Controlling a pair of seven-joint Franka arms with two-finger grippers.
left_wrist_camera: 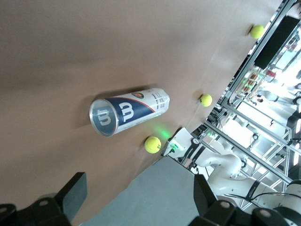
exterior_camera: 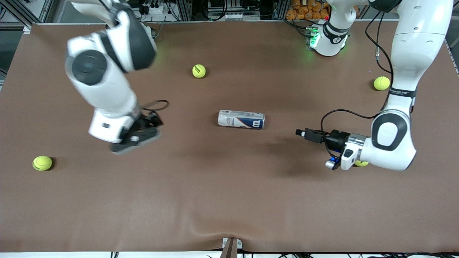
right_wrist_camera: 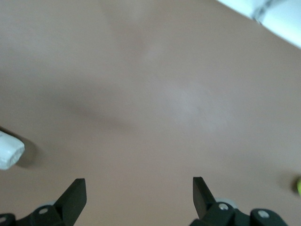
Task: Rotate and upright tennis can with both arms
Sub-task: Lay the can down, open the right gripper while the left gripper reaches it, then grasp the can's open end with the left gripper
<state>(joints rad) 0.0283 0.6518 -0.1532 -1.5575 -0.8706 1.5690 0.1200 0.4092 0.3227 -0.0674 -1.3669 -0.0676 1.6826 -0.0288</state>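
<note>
Brown cloth is spread over the table; five tennis balls are scattered on it. At its middle the tennis can is lain sideways. Left gripper and right gripper are held spread over bare cloth.

Tennis balls dot brown table (scattered).

White arms, black joints, black cables, green base lights.

Right pincer motion-blurred; one tennis ball mostly hidden (under left arm's wrist).
</note>
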